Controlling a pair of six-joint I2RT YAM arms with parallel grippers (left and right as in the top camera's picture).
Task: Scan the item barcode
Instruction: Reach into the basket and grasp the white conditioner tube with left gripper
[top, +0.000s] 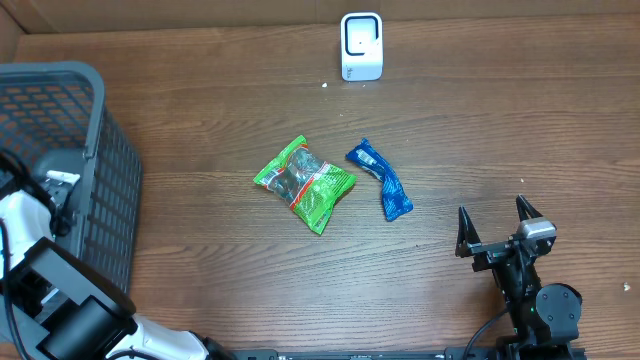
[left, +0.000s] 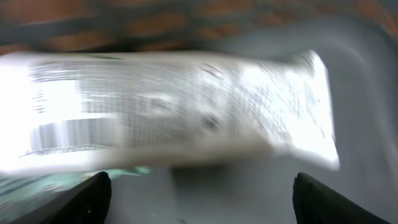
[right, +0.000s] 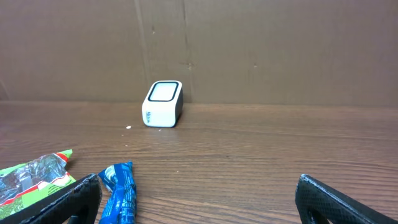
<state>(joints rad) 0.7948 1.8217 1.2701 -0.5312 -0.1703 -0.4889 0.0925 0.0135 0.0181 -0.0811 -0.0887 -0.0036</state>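
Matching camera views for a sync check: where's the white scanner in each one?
Overhead: white scanner at top centre, by the table's far edge.
Left wrist: not in it; a blurred white packet fills the frame.
Right wrist: white scanner left of centre, in front of the cardboard wall.
Shared landmark: blue packet, nearer than the scanner in the overhead view and at bottom left in the right wrist view.

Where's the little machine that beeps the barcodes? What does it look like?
Start at the wooden table and look to its far edge, by the cardboard wall. The scanner stands there alone, beyond the green packet and the blue packet. It is the only white, boxy thing, with a dark-rimmed window; the packets are flat and crinkly.
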